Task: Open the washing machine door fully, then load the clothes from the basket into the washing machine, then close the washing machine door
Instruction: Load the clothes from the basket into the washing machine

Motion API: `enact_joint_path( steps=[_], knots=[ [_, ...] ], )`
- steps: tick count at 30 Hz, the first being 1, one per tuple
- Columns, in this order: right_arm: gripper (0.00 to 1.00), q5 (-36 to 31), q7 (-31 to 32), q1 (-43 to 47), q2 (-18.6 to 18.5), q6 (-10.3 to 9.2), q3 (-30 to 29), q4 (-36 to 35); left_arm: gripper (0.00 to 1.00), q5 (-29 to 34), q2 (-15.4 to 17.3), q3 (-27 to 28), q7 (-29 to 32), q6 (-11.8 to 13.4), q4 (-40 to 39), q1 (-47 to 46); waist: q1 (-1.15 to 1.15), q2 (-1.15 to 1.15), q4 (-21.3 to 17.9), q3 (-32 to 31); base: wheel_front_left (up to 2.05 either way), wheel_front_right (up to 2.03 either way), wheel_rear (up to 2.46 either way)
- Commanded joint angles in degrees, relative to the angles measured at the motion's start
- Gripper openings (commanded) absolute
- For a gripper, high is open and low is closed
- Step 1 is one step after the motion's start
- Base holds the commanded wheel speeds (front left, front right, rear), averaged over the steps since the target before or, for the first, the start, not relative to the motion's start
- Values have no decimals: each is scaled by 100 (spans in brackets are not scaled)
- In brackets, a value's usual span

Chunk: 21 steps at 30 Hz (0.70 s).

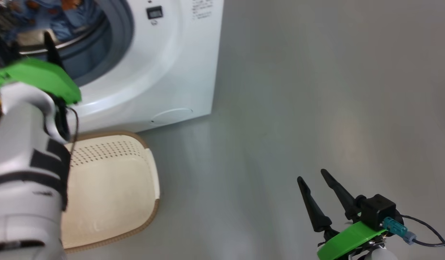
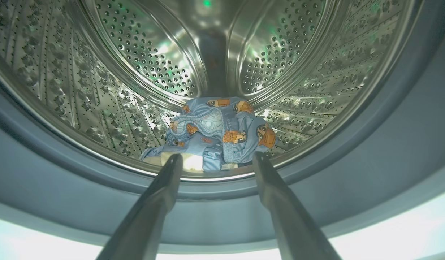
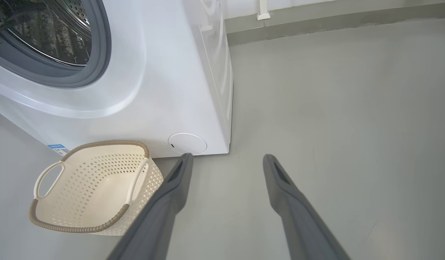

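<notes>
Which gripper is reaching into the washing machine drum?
The left gripper: its open fingers point into the drum, toward the light blue garment lying there. The right gripper, also open, hangs over the floor, away from the washing machine.

The right gripper (image 3: 226, 159) hangs with its two dark fingers spread apart above a grey floor (image 3: 334, 108). At left, a cream basket (image 3: 99, 169) stands just before the white washing machine (image 3: 164, 72), near its blue label (image 3: 58, 148), the steel drum (image 3: 52, 36) exposed.

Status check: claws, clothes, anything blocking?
Left claw open at drum mouth, empty. Right claw open over floor. Clothes in drum; basket empty. Nothing blocking.
</notes>
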Motion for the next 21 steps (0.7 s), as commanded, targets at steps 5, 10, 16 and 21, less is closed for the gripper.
enact_joint_path(
  steps=[5, 10, 16, 21],
  knots=[
    [100, -90, -27, 186, -17, 9, -99, -79, 100, 110, -81, -123, -52, -115, -904, 1187, 0, 0, 637, -763, 0, 0, 0],
    [100, -149, -27, 331, -38, 9, -211, -77, 100, 66, -222, -103, -53, -91, -1595, 2026, 0, 0, 799, -955, 0, 0, 0],
    [100, -253, -27, 402, -75, 9, -265, -120, 100, -100, -309, -38, -53, -109, -2293, 2943, 0, 0, 879, -1067, 0, 0, 0],
    [100, -353, -27, 436, -135, 9, -296, -203, 100, -176, -339, 6, -53, -65, -3097, 3937, 0, 0, 899, -1241, 0, 0, 0]
  ],
)
